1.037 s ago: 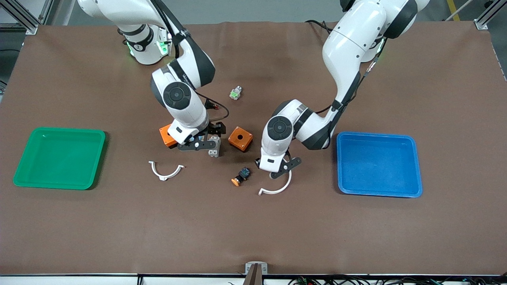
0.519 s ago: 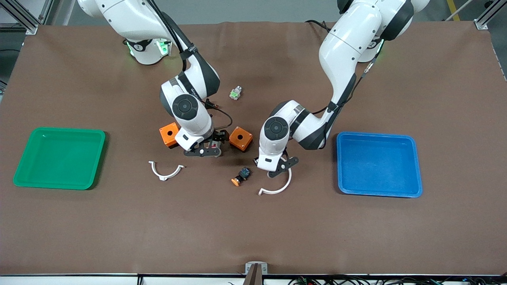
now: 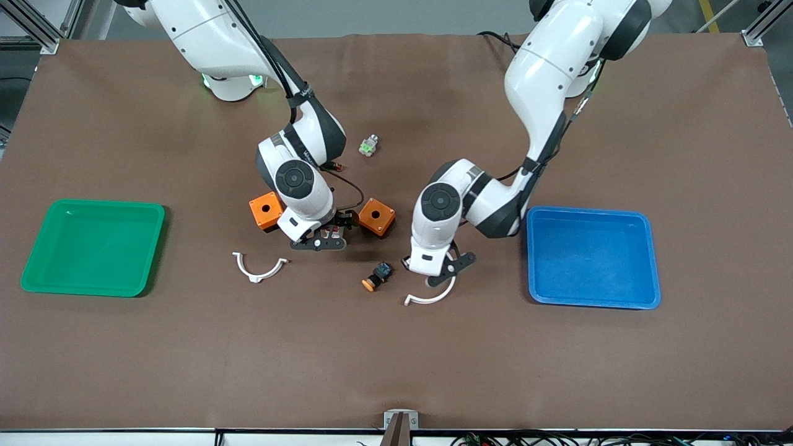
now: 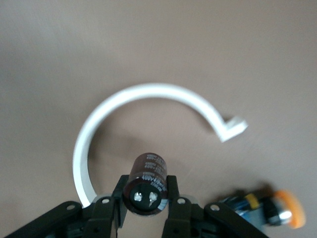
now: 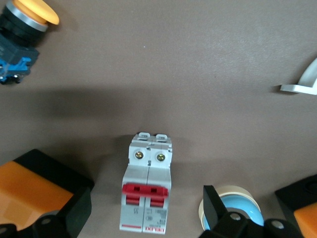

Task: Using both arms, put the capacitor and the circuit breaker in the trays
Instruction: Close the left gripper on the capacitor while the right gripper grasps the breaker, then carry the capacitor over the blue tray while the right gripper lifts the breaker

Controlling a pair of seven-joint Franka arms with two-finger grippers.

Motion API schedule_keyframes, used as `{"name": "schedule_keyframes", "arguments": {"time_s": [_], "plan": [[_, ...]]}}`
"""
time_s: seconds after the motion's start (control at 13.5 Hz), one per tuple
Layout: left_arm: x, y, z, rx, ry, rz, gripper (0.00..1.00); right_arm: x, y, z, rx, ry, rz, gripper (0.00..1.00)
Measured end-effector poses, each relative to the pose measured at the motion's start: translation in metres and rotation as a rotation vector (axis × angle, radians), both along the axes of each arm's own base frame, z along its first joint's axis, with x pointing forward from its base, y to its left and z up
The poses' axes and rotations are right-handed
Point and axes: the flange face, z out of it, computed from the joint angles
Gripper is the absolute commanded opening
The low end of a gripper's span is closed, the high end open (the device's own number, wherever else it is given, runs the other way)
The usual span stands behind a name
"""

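Observation:
My left gripper (image 3: 441, 274) is shut on the capacitor (image 4: 147, 184), a dark stubby cylinder with two glinting terminals, held end-on between the fingers (image 4: 119, 196) over a white curved clip (image 4: 148, 90). My right gripper (image 3: 319, 241) is low between two orange boxes. It is open, with one jaw on each side of the circuit breaker (image 5: 147, 193), apart from it. The breaker is a light-grey block with red levers that lies flat on the table; in the front view only a bit of it (image 3: 334, 233) shows under the hand.
Orange boxes (image 3: 266, 210) (image 3: 376, 216) flank the right gripper. A blue-and-white tape roll (image 5: 233, 201) sits by one finger. An orange-capped button (image 3: 376, 276), white clips (image 3: 260, 268) (image 3: 427, 297) and a green-clear part (image 3: 368, 146) lie about. A green tray (image 3: 93, 248) and a blue tray (image 3: 591, 257) stand at the table's ends.
My right gripper has come down astride the circuit breaker. My left gripper has shifted slightly nearer the front camera, over the white clip.

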Motion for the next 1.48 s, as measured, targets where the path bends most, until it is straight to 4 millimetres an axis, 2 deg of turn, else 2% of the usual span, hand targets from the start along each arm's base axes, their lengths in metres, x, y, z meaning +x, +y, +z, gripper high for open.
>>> {"name": "schedule_keyframes", "arguments": {"time_s": [0.22,0.3,0.44,0.74,1.11,1.19,1.26,1.48], "plan": [[0.034,0.050,0.069,-0.004,-0.045,0.056,0.00,0.000,0.000,-0.011,0.001,-0.004,-0.008,0.80],[0.042,0.070,0.084,0.009,-0.040,0.065,0.00,0.001,0.000,-0.012,0.000,-0.003,-0.009,0.78],[0.053,0.113,0.097,0.052,-0.006,0.070,0.00,0.001,-0.001,-0.012,0.000,-0.003,-0.011,0.77],[0.059,0.205,0.081,0.107,0.069,0.050,0.00,0.001,-0.002,-0.011,-0.002,-0.003,-0.022,0.77],[0.046,0.343,0.063,0.135,0.156,-0.005,0.00,0.001,-0.002,-0.009,-0.005,0.002,-0.030,0.57],[0.044,0.361,0.057,0.131,0.156,0.000,0.00,0.001,-0.002,-0.009,-0.006,0.003,-0.031,0.54],[0.041,0.371,0.050,0.128,0.156,0.004,0.00,0.001,-0.002,-0.009,-0.006,0.003,-0.031,0.48],[0.029,0.376,0.025,0.123,0.155,0.004,0.00,0.001,-0.002,-0.009,-0.007,0.004,-0.032,0.28]]}}
